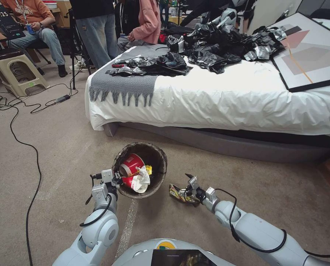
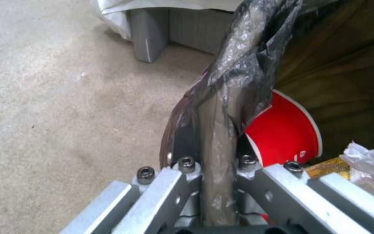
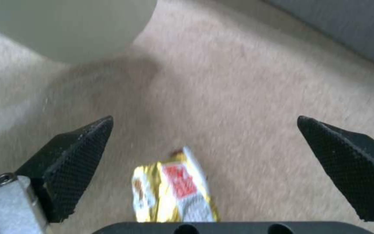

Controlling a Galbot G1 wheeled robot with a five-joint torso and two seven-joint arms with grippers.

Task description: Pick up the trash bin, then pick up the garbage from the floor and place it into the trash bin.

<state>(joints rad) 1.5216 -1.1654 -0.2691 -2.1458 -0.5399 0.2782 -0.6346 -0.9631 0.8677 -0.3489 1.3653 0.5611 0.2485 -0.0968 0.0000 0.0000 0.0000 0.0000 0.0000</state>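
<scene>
Right gripper (image 1: 187, 183) hovers spread wide over the gold foil wrapper (image 1: 179, 194) on the carpet, right of the trash bin (image 1: 155, 177); light, crinkly, probably slippery, best pinched mid-body. Left gripper (image 1: 115, 180) clamps the bin's rim.

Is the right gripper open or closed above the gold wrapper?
Open. The right gripper has its black fingertips spread wide apart, with the gold wrapper lying on the carpet between them, not gripped.
</scene>
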